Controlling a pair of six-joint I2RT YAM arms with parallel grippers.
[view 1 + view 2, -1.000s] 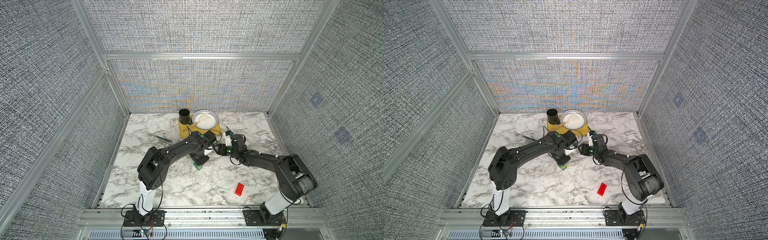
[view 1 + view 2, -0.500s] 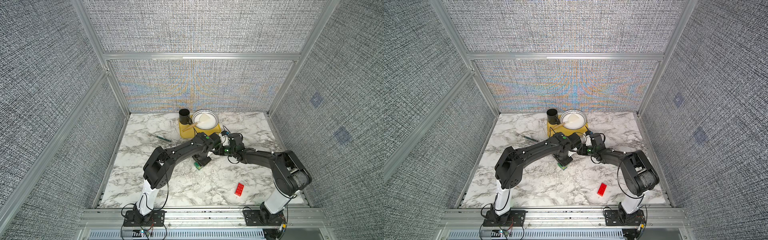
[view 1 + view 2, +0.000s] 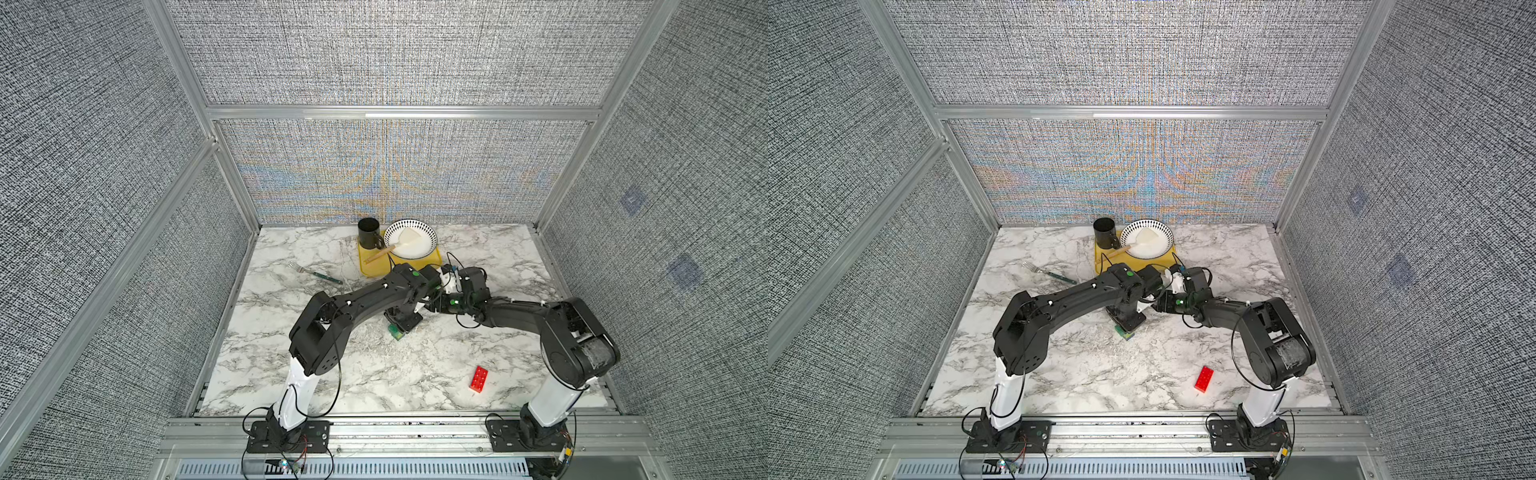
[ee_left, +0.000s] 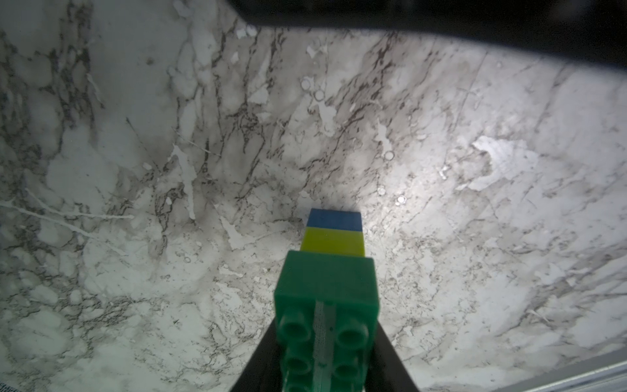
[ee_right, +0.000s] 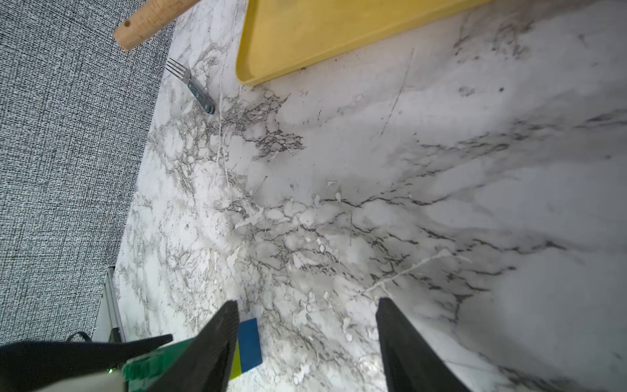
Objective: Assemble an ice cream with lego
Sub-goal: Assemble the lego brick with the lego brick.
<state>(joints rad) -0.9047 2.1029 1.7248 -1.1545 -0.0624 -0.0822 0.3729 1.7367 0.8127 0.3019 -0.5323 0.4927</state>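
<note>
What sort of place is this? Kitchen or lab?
Probably a lab robot cell, not a kitchen: fabric-lined walls on an aluminium frame, left arm and right arm bolted to a front rail, marble-print tabletop.

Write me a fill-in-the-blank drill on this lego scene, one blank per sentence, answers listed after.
1. The left claw is shut on a stack of bricks whose end farthest from it is ____.
2. The right claw stands ____, holding nothing.
3. The loose brick lying alone on the marble table is ____.
4. The bowl sits on a tray coloured ____.
Missing words: blue; open; red; yellow.
</note>
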